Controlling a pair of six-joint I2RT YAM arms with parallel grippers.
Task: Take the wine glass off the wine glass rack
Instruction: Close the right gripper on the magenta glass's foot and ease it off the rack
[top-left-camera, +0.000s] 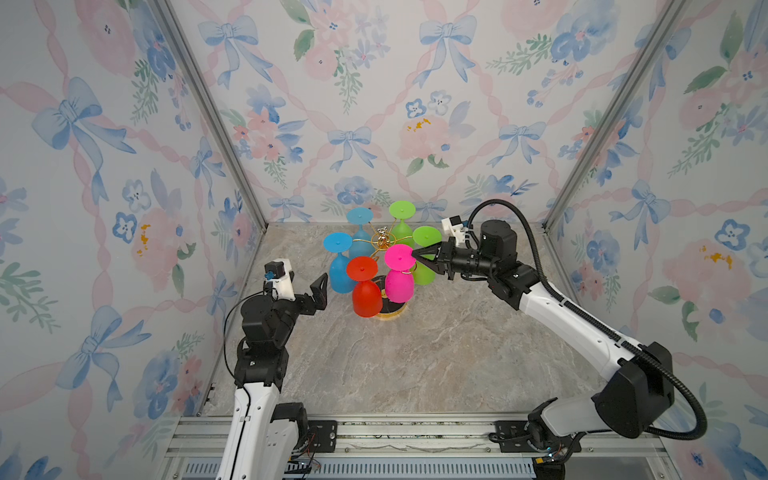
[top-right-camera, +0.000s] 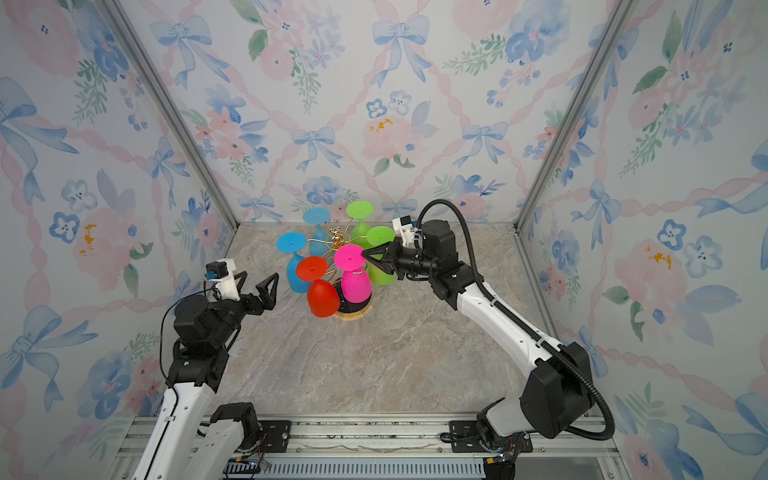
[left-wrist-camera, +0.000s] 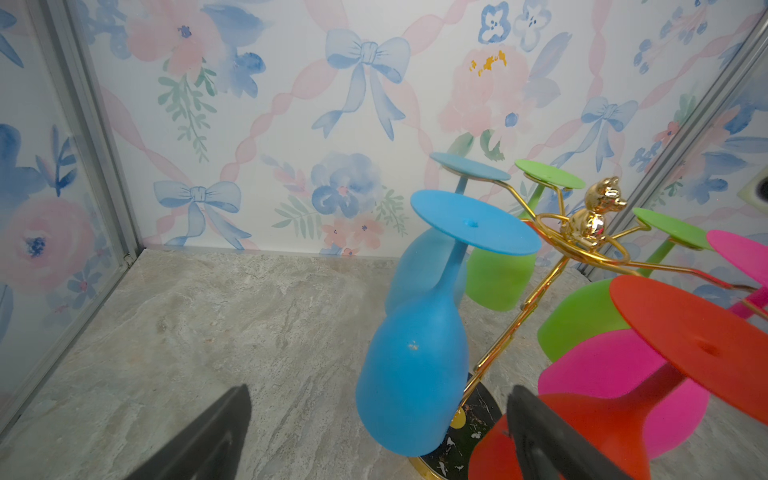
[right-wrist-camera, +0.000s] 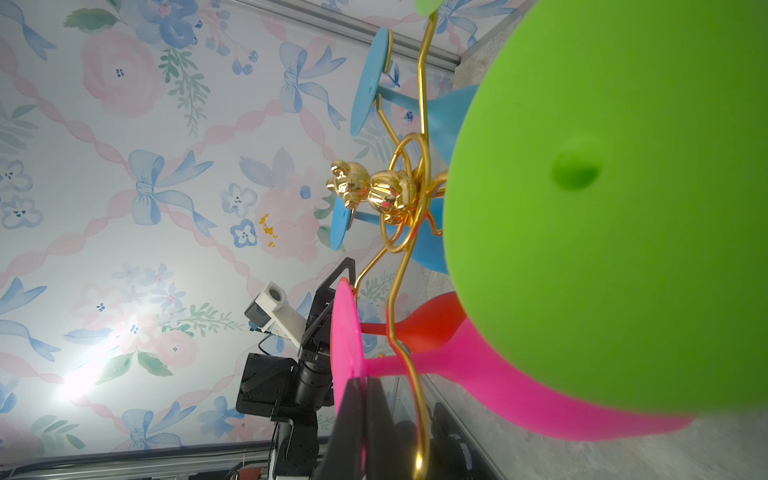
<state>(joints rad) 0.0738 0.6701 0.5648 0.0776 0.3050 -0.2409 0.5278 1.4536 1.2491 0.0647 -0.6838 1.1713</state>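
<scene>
While stretched in from the right, pinches the foot rim of the pink wine glass (top-left-camera: 399, 282) with the right gripper (top-left-camera: 414, 252), closed on it. Has the glass hanging bowl-down on a near loop of the wine glass rack (top-left-camera: 382, 240), toward the back of the marble table (top-left-camera: 415, 353). Holds the left gripper (top-right-camera: 259, 277) spread wide, empty, near the blue glass (top-left-camera: 341, 276).

Pink wine glass (top-left-camera: 399, 284) hangs inverted on gold rack (top-left-camera: 382, 240).
</scene>
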